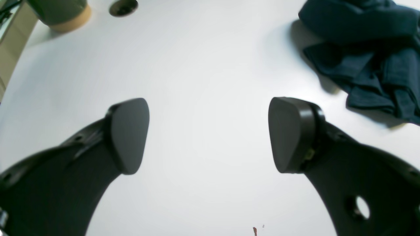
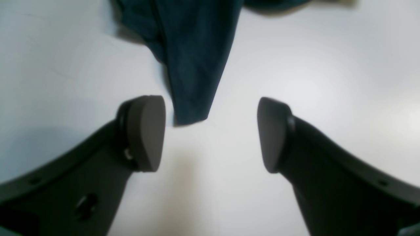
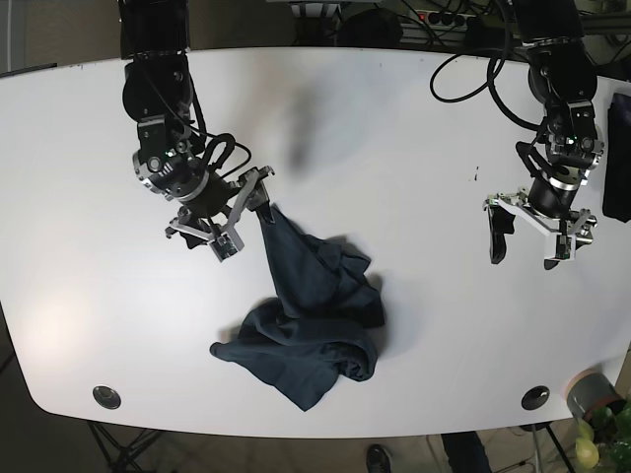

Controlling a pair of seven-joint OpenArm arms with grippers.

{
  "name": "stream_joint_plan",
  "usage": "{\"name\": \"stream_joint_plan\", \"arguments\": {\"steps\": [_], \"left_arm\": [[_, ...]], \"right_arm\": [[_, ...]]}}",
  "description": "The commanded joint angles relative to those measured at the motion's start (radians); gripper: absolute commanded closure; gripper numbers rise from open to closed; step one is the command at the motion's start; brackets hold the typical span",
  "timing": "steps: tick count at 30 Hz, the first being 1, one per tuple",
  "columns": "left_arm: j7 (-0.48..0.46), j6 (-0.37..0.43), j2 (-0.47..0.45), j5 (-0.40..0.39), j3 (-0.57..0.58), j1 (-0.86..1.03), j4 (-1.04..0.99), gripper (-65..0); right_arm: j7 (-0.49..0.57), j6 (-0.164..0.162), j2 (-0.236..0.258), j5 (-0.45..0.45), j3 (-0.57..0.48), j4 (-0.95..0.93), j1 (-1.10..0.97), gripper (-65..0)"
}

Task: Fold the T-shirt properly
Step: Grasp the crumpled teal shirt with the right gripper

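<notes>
The dark blue T-shirt (image 3: 311,330) lies crumpled on the white table (image 3: 394,128), low in the middle of the base view. One narrow corner of it stretches up-left to my right gripper (image 3: 242,219). In the right wrist view that corner (image 2: 193,72) ends between the wide-apart fingers of the right gripper (image 2: 210,131), and neither pad touches it. My left gripper (image 3: 525,251) hangs open over bare table far to the right. In the left wrist view the left gripper (image 1: 208,131) holds nothing, and the T-shirt (image 1: 370,55) sits at the upper right.
A green pot (image 3: 592,394) stands at the table's near right corner and shows again as the pot (image 1: 62,13). Round cable holes (image 3: 106,396) (image 3: 534,397) sit near the front edge. Cables (image 3: 473,59) trail at the back right. A dark item (image 3: 617,158) lies at the right edge.
</notes>
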Motion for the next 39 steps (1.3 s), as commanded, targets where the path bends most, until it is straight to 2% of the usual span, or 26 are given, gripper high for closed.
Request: {"name": "stream_joint_plan", "arguments": {"steps": [1, 5, 8, 12, 14, 21, 32, 39], "left_arm": [[-0.021, 0.001, -0.012, -0.006, -0.006, -0.009, 0.01, -51.8], [-0.021, 0.001, -0.013, -0.006, -0.006, -0.009, -0.016, -51.8], [-0.021, 0.0, -0.015, -0.008, -0.006, -0.009, -0.03, -51.8], [-0.021, 0.0, -0.012, -0.008, -0.006, 0.003, -0.032, -51.8], [-0.021, 0.0, -0.012, -0.008, -0.006, 0.009, -0.032, -51.8], [-0.021, 0.0, -0.01, -0.008, -0.001, 0.007, -0.052, -51.8], [-0.021, 0.0, -0.01, -0.008, -0.001, 0.011, -0.052, -51.8], [-0.021, 0.0, -0.01, -0.008, -0.001, 0.009, -0.052, -51.8]], "right_arm": [[0.02, 0.003, 0.007, -0.001, -0.005, -0.116, 0.08, -42.3], [0.021, 0.008, 0.005, 0.0, -0.005, -0.231, 0.141, -42.3], [0.023, 0.017, -0.022, 0.0, -0.005, -0.282, 0.164, -42.3], [0.023, 0.08, -0.038, 0.002, 0.0, -0.311, 0.166, -42.3], [0.023, 0.089, -0.055, 0.022, 0.0, -0.325, 0.166, -42.3], [0.05, 0.088, -0.068, 0.081, 0.001, -0.4, 0.17, -42.3], [0.127, 0.089, -0.072, 0.075, -0.006, -0.469, 0.166, -41.9], [0.195, 0.081, -0.064, 0.066, -0.103, -0.474, 0.156, -41.5]]}}
